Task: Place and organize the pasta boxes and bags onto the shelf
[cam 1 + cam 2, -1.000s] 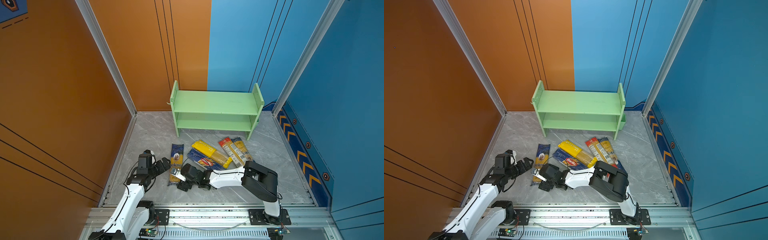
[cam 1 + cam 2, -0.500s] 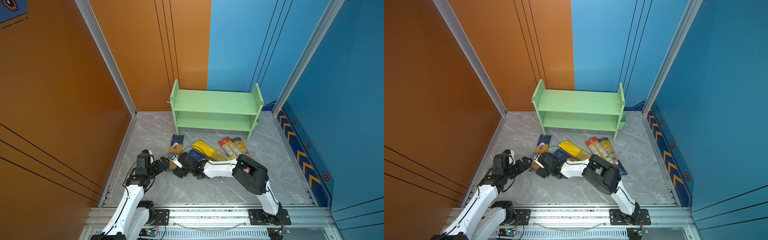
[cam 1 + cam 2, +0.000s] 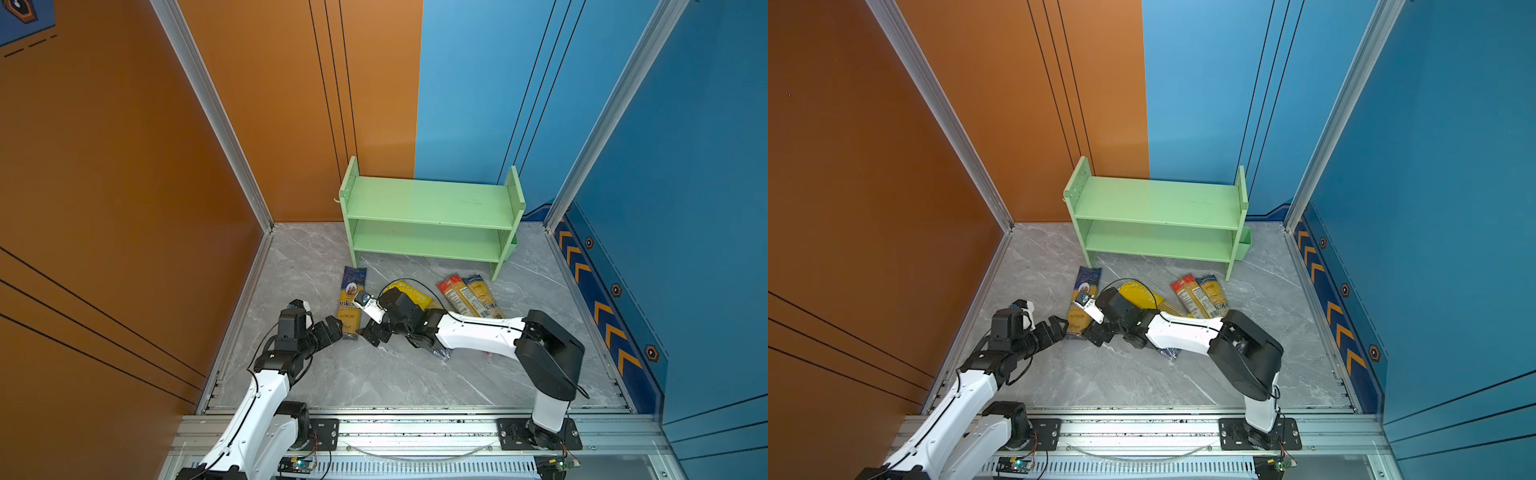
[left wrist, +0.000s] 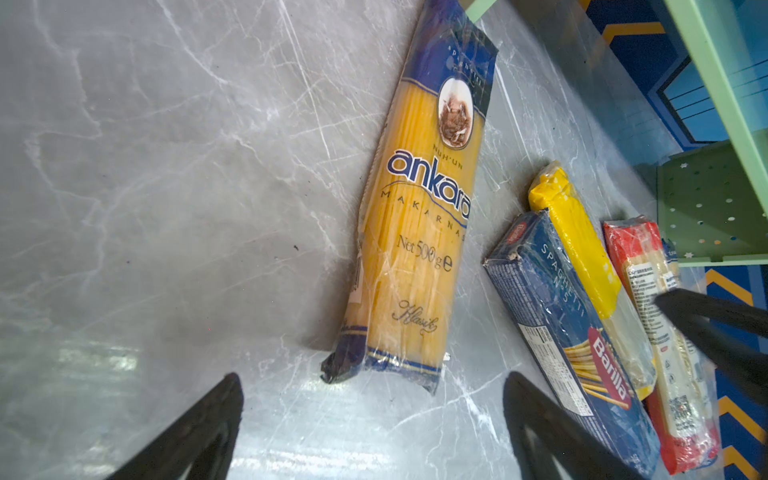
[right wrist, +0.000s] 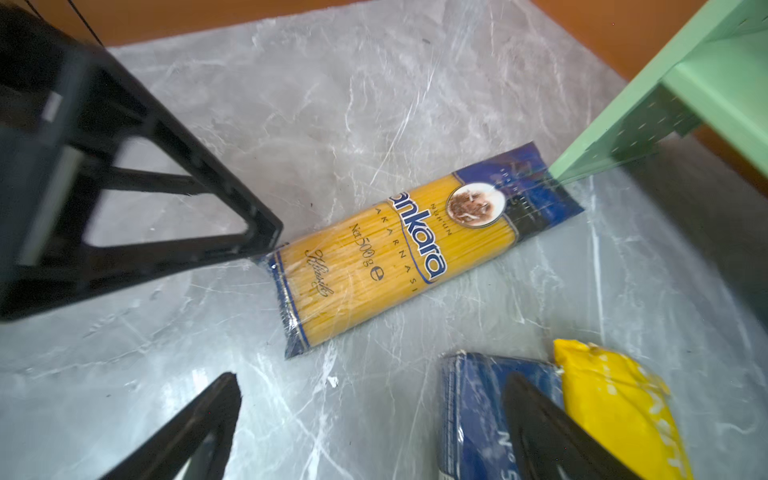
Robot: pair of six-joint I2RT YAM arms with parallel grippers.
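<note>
Five pasta packs [image 3: 457, 295] lie flat on my grey bench [image 3: 374, 382] before the green shelf [image 3: 428, 203]. I see both jaws spread and empty: left jaws at the Ankara pack's [image 3: 349, 305] near end, right jaws beside that same end.

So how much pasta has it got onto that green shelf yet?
None yet: both tiers of the shelf are bare. In hand: the left gripper and right gripper, both open, sit at the Ankara pack's near end. Left: all five packs, lying on the floor.
</note>
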